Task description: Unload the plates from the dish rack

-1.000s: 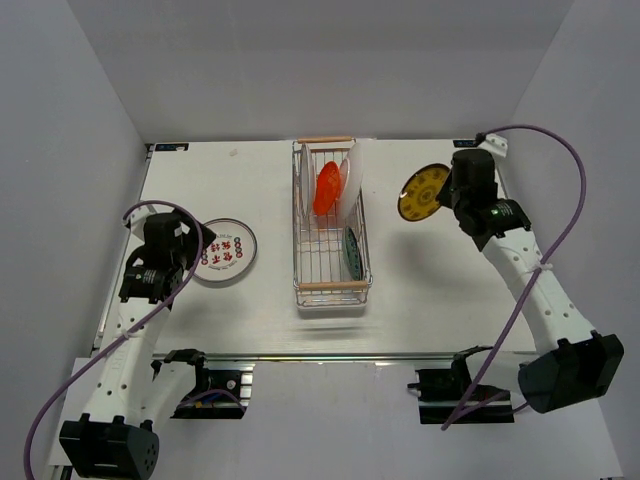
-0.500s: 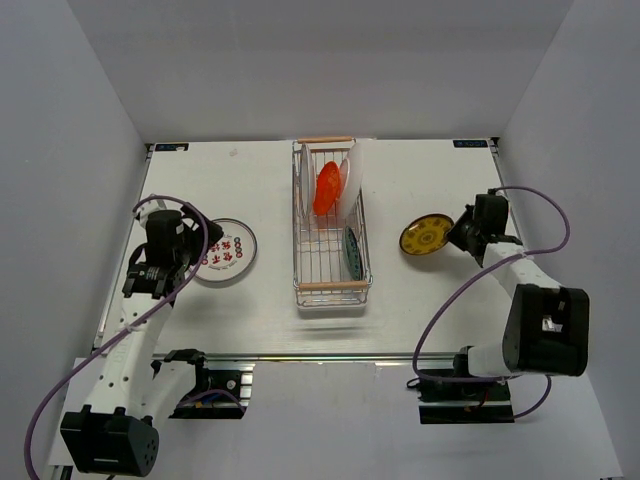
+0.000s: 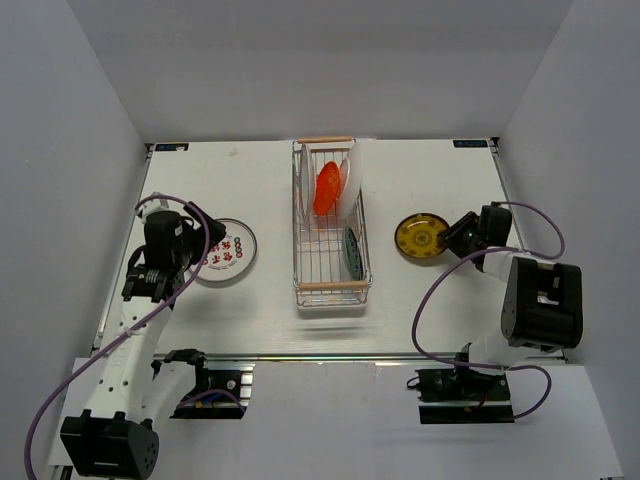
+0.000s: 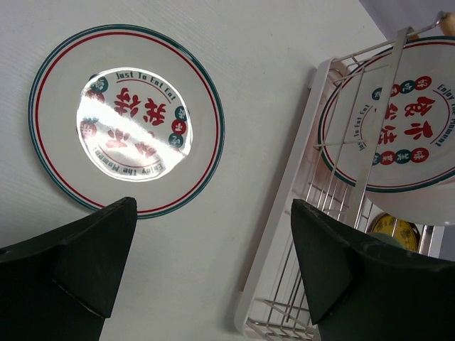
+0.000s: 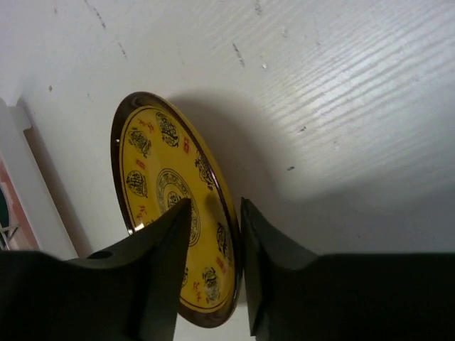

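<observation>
White table (image 3: 270, 190), grey walls; dish rack (image 3: 326, 286) at centre, partly unloaded.
Furthest left of the rack, left gripper (image 4: 211, 213), jaws wide apart, empty. Left of the rack, red-marked white plate (image 3: 224, 252), flat on the table. In the rack, on edge: orange-red plate (image 3: 327, 188), white plate (image 3: 351, 172), teal plate (image 3: 352, 252). Right of the rack, yellow plate (image 3: 421, 236), right gripper (image 5: 213, 213) opening at its rim. Judged light, rigid, glossy, breakable; best pinched at the exposed upper rim.

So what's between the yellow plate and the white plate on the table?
The dish rack, holding plates, stands between white plate and yellow plate, per the top view.
</observation>
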You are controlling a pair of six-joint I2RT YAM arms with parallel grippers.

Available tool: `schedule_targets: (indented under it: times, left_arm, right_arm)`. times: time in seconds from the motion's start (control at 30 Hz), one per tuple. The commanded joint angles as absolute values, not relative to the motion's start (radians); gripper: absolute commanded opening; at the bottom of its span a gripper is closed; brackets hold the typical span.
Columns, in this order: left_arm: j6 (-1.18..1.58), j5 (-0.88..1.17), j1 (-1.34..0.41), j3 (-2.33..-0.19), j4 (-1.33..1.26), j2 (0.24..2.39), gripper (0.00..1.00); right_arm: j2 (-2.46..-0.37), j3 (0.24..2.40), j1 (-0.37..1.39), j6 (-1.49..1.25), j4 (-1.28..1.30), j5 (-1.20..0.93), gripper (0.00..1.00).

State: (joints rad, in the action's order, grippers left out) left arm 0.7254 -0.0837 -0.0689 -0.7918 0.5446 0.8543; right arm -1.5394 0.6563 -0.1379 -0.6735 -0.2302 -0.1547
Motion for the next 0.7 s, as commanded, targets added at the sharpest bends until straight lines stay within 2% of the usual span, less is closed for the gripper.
schedule_targets:
  times: [0.0,0.2,0.23,0.27,0.3,0.5,0.57,0.67]
  left_arm:
    - [0.719,-0.072,-0.072,-0.793,0.535,0.836,0.98]
    - [0.750,-0.143,-0.072,-0.813,0.597,0.842,0.98]
    - [0.752,-0.141,-0.072,-0.811,0.600,0.842,0.98]
    - [0.752,-0.143,-0.072,-0.813,0.601,0.839,0.98]
    - [0.753,-0.144,-0.072,-0.813,0.604,0.835,0.98]
    - [0.792,-0.212,-0.072,-0.830,0.666,0.860,0.98]
    - [0.785,-0.193,-0.072,-0.833,0.658,0.870,0.98]
    - [0.781,-0.189,-0.072,-0.830,0.652,0.882,0.98]
  right_arm:
    - [-1.540,0.669,-0.158,-0.686,-0.209,-0.140,0.43]
    - [-1.505,0.718,-0.164,-0.646,-0.060,-0.124,0.57]
    - [-1.484,0.733,-0.163,-0.634,-0.029,-0.117,0.65]
    - [-1.473,0.751,-0.161,-0.623,-0.002,-0.106,0.83]
    - [-1.464,0.770,-0.160,-0.582,0.082,-0.103,0.89]
    - [-1.301,0.923,-0.094,-0.406,0.264,-0.104,0.89]
    - [-1.287,1.023,-0.002,-0.359,0.352,-0.098,0.89]
    - [-1.281,1.130,0.228,-0.301,0.422,-0.075,0.89]
